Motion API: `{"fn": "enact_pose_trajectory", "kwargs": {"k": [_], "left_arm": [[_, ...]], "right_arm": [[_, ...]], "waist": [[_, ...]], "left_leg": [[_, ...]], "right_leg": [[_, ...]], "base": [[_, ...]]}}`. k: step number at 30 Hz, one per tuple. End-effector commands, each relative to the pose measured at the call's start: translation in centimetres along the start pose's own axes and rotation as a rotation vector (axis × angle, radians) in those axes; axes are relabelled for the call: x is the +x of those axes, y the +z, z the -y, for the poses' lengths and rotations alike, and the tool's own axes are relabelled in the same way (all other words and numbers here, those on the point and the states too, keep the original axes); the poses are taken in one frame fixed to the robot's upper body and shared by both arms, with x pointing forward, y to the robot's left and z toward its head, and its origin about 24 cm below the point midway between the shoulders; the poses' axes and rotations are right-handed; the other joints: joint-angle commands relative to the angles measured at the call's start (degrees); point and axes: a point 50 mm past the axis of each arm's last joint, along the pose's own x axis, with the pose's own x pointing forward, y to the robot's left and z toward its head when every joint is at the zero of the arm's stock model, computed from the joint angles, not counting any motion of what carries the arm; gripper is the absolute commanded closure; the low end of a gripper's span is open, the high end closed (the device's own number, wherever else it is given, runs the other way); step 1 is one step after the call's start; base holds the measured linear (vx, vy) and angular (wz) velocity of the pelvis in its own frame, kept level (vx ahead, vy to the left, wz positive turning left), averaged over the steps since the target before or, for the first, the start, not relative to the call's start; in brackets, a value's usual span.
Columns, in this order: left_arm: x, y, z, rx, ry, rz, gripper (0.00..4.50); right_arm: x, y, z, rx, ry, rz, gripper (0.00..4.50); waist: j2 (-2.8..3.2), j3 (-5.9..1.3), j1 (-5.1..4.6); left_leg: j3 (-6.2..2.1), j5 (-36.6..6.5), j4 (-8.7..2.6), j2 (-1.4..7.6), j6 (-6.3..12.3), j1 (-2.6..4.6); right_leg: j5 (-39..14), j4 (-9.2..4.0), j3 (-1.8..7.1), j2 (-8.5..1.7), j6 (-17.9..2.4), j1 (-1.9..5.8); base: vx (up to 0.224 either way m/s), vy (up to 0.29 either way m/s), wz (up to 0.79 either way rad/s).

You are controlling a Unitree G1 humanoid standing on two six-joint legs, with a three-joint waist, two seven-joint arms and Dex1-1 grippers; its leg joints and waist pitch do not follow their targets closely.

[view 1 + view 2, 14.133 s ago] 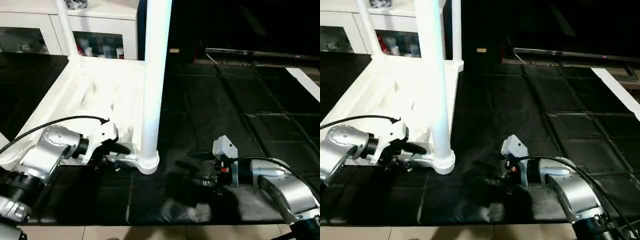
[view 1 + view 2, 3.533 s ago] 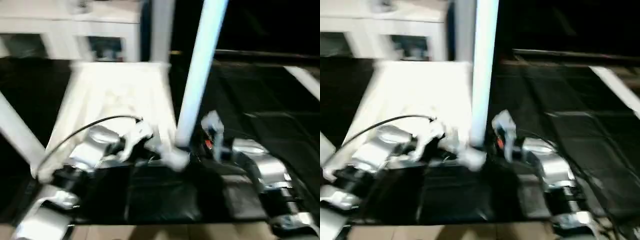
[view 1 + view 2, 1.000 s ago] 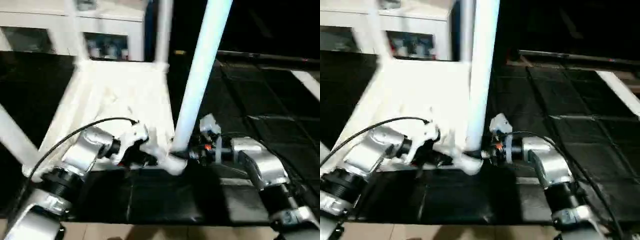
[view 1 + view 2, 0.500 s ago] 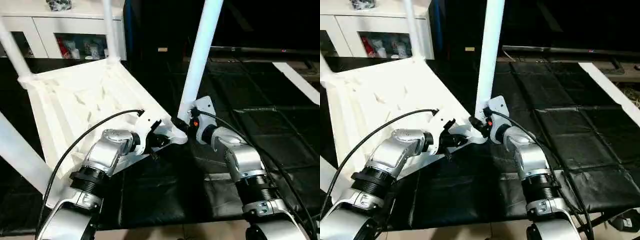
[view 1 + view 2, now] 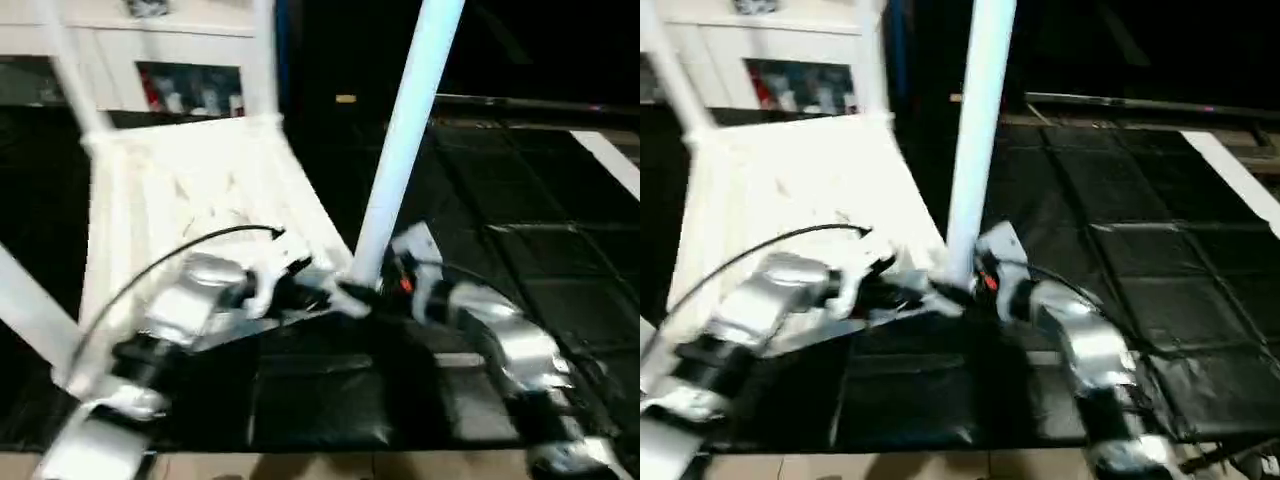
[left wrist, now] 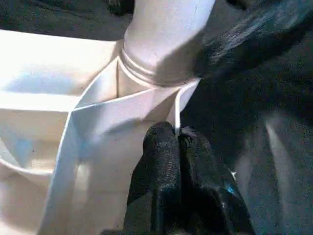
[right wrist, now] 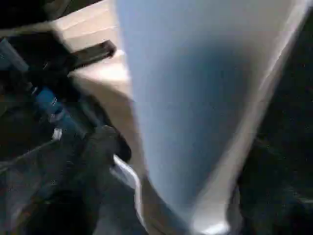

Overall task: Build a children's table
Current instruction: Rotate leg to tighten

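Tabletop (image 5: 190,190) lying upside down on the black mat (image 5: 520,210), legs (image 5: 405,140) standing in its corner sockets.
Left gripper (image 6: 177,139) is pinching a thin rim rib; right gripper (image 5: 385,283), jaws unclear, is sitting at the near leg's base. Light, stiff, slippery plastic: grip ribs or flared ends.

From our head we look down on the tabletop (image 5: 190,190); both wrist cameras sit close against the near leg (image 6: 166,34).
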Motion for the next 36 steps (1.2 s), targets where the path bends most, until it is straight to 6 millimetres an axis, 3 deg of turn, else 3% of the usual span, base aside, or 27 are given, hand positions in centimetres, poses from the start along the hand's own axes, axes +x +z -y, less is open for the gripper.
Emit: {"fn": "enact_pose_trajectory", "kwargs": {"k": [1,2,3,5,7,10,11,14,15,17,18,20,23,24,25,26,31,32,36], "left_arm": [[0.1,1.4,1.3,0.130,-0.169,0.019,4.50],[0.1,1.4,1.3,0.133,-0.178,0.016,4.50],[-0.2,1.1,1.7,0.159,-0.238,-0.015,4.50],[-0.5,0.8,2.0,0.182,-0.293,-0.055,4.50],[-0.5,0.7,2.1,0.185,-0.305,-0.062,4.50],[-0.4,0.4,2.4,0.218,-0.360,-0.105,4.50],[-0.3,0.4,2.5,0.228,-0.372,-0.112,4.50],[0.1,0.7,2.8,0.238,-0.391,-0.102,4.50],[0.1,0.7,2.8,0.239,-0.393,-0.101,4.50],[0.1,0.8,2.9,0.243,-0.392,-0.097,4.50],[0.0,0.7,2.9,0.244,-0.391,-0.096,4.50],[0.0,0.4,2.8,0.243,-0.370,-0.104,4.50],[0.1,-0.1,2.7,0.235,-0.354,-0.112,4.50],[0.0,-0.2,2.8,0.233,-0.356,-0.114,4.50],[-0.1,-0.2,2.8,0.233,-0.354,-0.114,4.50],[-0.1,-0.2,2.8,0.232,-0.351,-0.114,4.50],[-0.5,-0.3,2.4,0.229,-0.333,-0.119,4.50],[-0.6,-0.3,2.3,0.230,-0.326,-0.123,4.50],[-0.8,-0.2,2.0,0.232,-0.316,-0.128,4.50]], "right_arm": [[-1.2,0.3,-0.2,-0.061,0.115,-0.025,0.24],[-1.3,0.3,-0.1,-0.065,0.120,-0.029,0.24],[-1.8,0.5,0.0,-0.085,0.163,-0.052,0.12],[-1.9,1.0,-0.1,-0.120,0.235,-0.073,0.12],[-1.9,1.1,-0.2,-0.137,0.255,-0.081,0.12],[-1.7,1.6,-0.2,-0.144,0.317,-0.076,0.12],[-1.6,1.6,-0.2,-0.145,0.330,-0.079,0.12],[-1.1,1.6,-0.2,-0.144,0.346,-0.084,0.39],[-1.1,1.6,-0.2,-0.142,0.348,-0.084,0.49],[-1.0,1.6,-0.4,-0.139,0.369,-0.083,0.69],[-0.9,1.5,-0.6,-0.137,0.380,-0.082,0.76],[-1.0,1.2,-0.8,-0.133,0.411,-0.098,0.86],[-1.4,0.8,-0.9,-0.133,0.434,-0.118,1.11],[-1.6,0.7,-0.8,-0.120,0.441,-0.119,1.24],[-1.7,0.7,-0.8,-0.116,0.447,-0.120,1.24],[-1.7,0.7,-0.8,-0.115,0.450,-0.122,1.24],[-1.4,0.9,-0.5,-0.117,0.463,-0.128,1.83],[-1.2,0.9,-0.4,-0.119,0.463,-0.129,1.92],[-0.9,1.2,-0.3,-0.121,0.465,-0.126,2.25]], "waist": [[0.71,-3.94,-0.09],[0.85,-3.96,0.09],[0.10,-3.89,0.08],[1.21,-3.87,0.40],[0.89,-3.83,0.37],[0.92,-3.82,0.50],[1.47,-3.83,0.62],[0.74,-3.84,0.52],[0.89,-3.94,0.50],[0.60,-3.94,0.39],[0.19,-3.96,0.31],[0.48,-3.99,0.29],[0.34,-4.06,0.37],[-0.56,-4.03,0.32],[-0.05,-4.00,0.54],[-0.26,-3.98,0.50],[-0.12,-3.98,0.58],[0.15,-4.03,0.56],[0.09,-3.90,0.53]], "left_leg": [[1.51,-12.5,-3.57,-0.56,2.07,0.26],[1.47,-12.2,-3.57,-0.52,2.04,0.30],[1.62,-12.1,-3.56,-0.53,2.38,0.20],[1.43,-11.4,-3.58,-0.50,2.12,0.10],[1.49,-12.1,-3.58,-0.52,1.91,0.06],[1.44,-12.7,-3.61,-0.45,1.57,0.10],[1.36,-13.3,-3.61,-0.39,1.40,0.21],[1.46,-13.7,-3.59,-0.42,1.24,0.17],[1.32,-13.0,-3.60,-0.47,1.23,-0.01],[1.30,-12.1,-3.60,-0.48,1.25,-0.11],[1.38,-11.9,-3.55,-0.48,1.40,-0.12],[1.36,-11.0,-3.50,-0.51,1.60,-0.17],[1.41,-10.5,-3.41,-0.46,1.96,-0.10],[1.52,-10.4,-3.40,-0.47,2.21,-0.21],[1.40,-10.2,-3.47,-0.45,2.24,-0.22],[1.43,-10.4,-3.46,-0.42,2.24,-0.21],[1.39,-11.6,-3.50,-0.44,1.89,-0.17],[1.34,-11.5,-3.49,-0.49,1.74,-0.21],[1.34,-12.5,-3.52,-0.51,1.40,-0.19]], "right_leg": [[-8.8,-3.85,1.59,-1.69,-13.0,3.56],[-8.5,-3.67,1.60,-1.75,-13.3,3.56],[-8.6,-3.77,1.60,-1.71,-13.4,3.58],[-8.5,-3.48,1.62,-1.87,-13.5,3.65],[-9.2,-3.58,1.56,-1.84,-13.6,3.68],[-10.4,-3.63,1.54,-1.91,-13.6,3.67],[-10.8,-3.59,1.52,-1.94,-13.7,3.56],[-11.3,-3.73,1.51,-1.89,-13.6,3.60],[-11.0,-3.54,1.50,-1.95,-13.6,3.83],[-11.4,-3.53,1.48,-1.95,-13.1,3.85],[-11.3,-3.58,1.50,-1.94,-13.1,3.84],[-10.5,-3.44,1.51,-1.92,-13.2,3.83],[-9.2,-3.30,1.48,-1.89,-13.6,3.81],[-9.4,-3.37,1.45,-1.85,-13.5,3.89],[-10.0,-3.24,1.47,-2.01,-13.3,3.87],[-10.7,-3.37,1.47,-2.02,-13.0,3.82],[-12.3,-3.51,1.46,-2.06,-12.6,3.71],[-12.1,-3.50,1.42,-2.06,-12.8,3.68],[-13.9,-3.68,1.42,-2.08,-12.3,3.70]], "base": [[0.000,0.000,0.00],[0.000,0.000,0.00],[0.000,0.000,0.00],[0.000,0.000,0.00],[0.000,0.000,0.00],[0.000,0.000,0.00],[0.000,0.000,0.00],[0.000,0.000,0.00],[0.000,0.000,0.00],[0.000,0.000,0.00],[0.000,0.000,0.00],[0.000,0.000,0.00],[0.000,0.000,0.00],[0.000,0.000,0.00],[0.000,0.000,0.00],[0.000,0.000,0.00],[0.000,0.000,0.00],[0.000,0.000,0.00],[0.000,0.000,0.00]]}}
